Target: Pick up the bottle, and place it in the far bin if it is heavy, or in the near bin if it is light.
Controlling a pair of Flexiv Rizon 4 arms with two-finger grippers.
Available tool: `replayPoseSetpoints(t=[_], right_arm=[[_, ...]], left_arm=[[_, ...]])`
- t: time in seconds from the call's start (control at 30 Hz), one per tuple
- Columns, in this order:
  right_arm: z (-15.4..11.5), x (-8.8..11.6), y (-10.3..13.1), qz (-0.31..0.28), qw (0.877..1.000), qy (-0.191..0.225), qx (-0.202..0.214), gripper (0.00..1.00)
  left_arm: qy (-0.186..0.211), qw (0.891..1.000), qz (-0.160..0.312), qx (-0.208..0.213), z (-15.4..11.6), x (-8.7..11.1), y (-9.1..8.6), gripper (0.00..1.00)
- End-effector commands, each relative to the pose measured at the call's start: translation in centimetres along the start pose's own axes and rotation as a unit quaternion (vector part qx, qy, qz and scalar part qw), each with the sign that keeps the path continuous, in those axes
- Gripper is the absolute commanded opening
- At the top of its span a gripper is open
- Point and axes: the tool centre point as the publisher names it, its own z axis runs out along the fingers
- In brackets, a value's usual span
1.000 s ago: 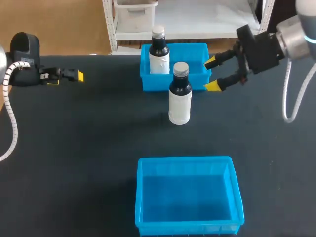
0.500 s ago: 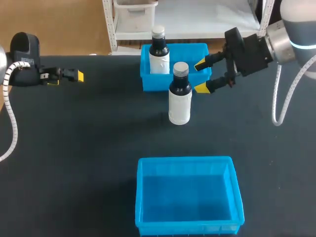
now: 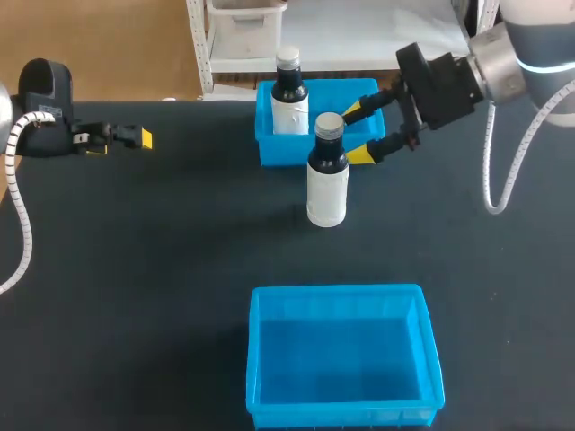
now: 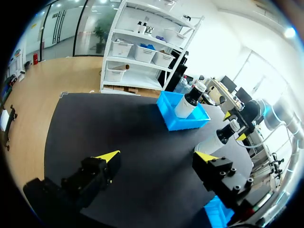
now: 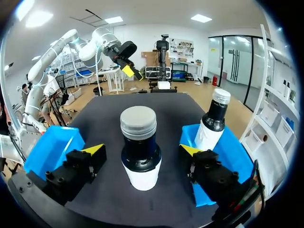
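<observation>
Yellow-tipped right gripper (image 3: 352, 135), jaws wide, points at the bottle (image 3: 326, 189): centre it, close squarely below the cap (image 3: 329, 125), lift vertically.

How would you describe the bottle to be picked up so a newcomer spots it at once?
On the dark table, look just in front of the far bin. A bottle stands upright there on the bare tabletop, just ahead of the open fingers of the right gripper. Its twin stands inside that bin; this one stands outside it.
</observation>
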Motion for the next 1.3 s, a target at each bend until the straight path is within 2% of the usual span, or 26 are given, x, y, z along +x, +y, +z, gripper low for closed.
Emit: replayPoseSetpoints(t=[0.03, 0.5, 1.3], right_arm=[[0.4, -0.2, 0.2, 0.000, 1.000, 0.000, -0.001, 1.00], [2.0, -0.7, 0.9, 0.002, 1.000, 0.000, -0.019, 1.00], [3.5, -0.9, 1.4, 0.018, 1.000, -0.012, 0.001, 1.00]], left_arm=[[0.000, 1.000, 0.000, 0.000, 0.0, 0.0, 0.0, 1.00], [0.000, 1.000, 0.000, 0.000, 0.0, 0.0, 0.0, 1.00], [0.000, 1.000, 0.000, 0.000, 0.0, 0.0, 0.0, 1.00]])
